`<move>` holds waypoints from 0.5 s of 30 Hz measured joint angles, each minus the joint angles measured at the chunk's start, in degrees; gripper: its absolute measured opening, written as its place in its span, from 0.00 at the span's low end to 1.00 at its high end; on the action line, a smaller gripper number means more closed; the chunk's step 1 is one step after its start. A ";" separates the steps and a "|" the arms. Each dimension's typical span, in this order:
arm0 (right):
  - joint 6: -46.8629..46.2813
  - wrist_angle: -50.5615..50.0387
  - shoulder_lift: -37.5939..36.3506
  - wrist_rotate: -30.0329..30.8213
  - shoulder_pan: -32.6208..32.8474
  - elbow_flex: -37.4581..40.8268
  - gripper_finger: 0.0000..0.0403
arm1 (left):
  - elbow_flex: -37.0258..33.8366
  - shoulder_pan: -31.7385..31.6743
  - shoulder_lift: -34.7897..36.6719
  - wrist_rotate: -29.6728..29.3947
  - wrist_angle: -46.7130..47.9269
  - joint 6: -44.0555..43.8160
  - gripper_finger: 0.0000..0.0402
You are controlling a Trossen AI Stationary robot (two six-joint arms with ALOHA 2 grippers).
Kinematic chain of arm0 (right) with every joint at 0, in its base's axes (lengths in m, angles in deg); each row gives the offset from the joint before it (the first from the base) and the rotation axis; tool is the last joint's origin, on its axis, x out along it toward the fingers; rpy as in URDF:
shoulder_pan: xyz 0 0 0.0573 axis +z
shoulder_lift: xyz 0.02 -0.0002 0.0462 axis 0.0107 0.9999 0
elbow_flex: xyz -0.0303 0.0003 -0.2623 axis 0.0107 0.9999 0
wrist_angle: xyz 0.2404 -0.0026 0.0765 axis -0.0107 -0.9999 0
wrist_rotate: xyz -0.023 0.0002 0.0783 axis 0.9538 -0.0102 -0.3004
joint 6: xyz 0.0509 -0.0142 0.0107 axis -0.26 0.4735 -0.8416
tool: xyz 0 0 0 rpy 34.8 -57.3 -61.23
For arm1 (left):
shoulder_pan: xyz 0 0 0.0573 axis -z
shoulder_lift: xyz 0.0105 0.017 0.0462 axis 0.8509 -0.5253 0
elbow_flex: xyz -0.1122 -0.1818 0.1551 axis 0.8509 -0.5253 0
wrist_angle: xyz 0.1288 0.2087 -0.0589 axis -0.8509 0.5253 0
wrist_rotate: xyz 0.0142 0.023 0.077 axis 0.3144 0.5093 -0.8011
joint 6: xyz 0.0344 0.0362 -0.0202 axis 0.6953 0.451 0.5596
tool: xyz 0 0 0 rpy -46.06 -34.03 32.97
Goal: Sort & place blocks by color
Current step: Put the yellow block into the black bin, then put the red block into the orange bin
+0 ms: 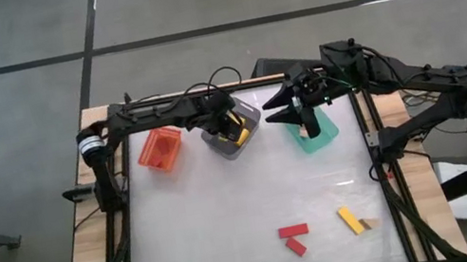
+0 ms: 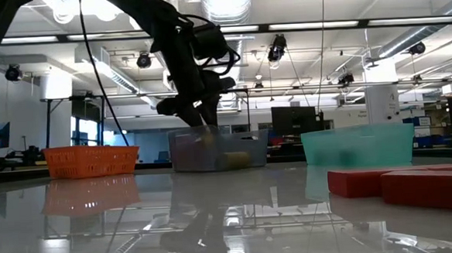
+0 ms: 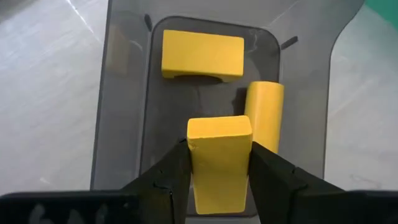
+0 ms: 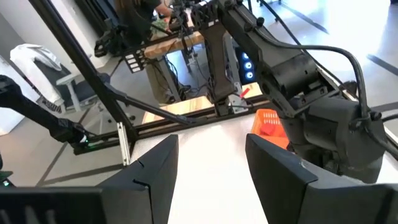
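Note:
My left gripper (image 3: pixel 219 149) is shut on a yellow block (image 3: pixel 219 167) over the open grey bin (image 1: pixel 232 133), at the far middle of the table. Inside the bin lie a yellow arch block (image 3: pixel 202 55) and a yellow cylinder (image 3: pixel 264 115). My right gripper (image 4: pixel 211 146) hangs open and holds nothing, raised above the green bin (image 1: pixel 315 131). Two red blocks (image 1: pixel 294 238), a yellow bar (image 1: pixel 350 219) and a tan block (image 1: pixel 370 222) lie flat on the near right of the table. My left gripper pinches the yellow block between its two fingers, one on each of two opposite sides (image 3: pixel 193 163). The fingers (image 3: pixel 168 177) slant down into the bin from above. The block's far end (image 3: pixel 219 127) sticks out past the fingertips, clear of both blocks lying in the bin.
An orange bin (image 1: pixel 160 149) stands to the left of the grey one. The three bins form a row along the far edge. In the low view the red blocks (image 2: pixel 403 183) lie close at the right. The middle and near left of the white tabletop (image 1: pixel 202 223) are bare.

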 joint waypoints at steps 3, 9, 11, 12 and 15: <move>-0.13 -0.21 0.00 -0.02 0.00 0.00 0.44 | -0.02 0.00 0.00 -0.36 0.02 0.02 0.34; -4.58 -0.69 0.00 -0.08 0.00 0.00 0.44 | -0.04 0.00 0.00 -0.95 0.78 0.02 0.43; -7.17 -1.75 0.00 -0.08 0.00 0.00 0.44 | -0.07 0.00 0.02 -0.95 0.76 0.02 0.42; -8.74 -2.70 0.00 -0.09 0.00 0.00 0.44 | -0.07 0.01 0.20 -0.95 0.78 0.02 0.42; -13.44 -6.42 0.00 -0.10 0.00 0.00 0.44 | -0.04 0.13 1.22 -0.91 0.90 0.03 0.42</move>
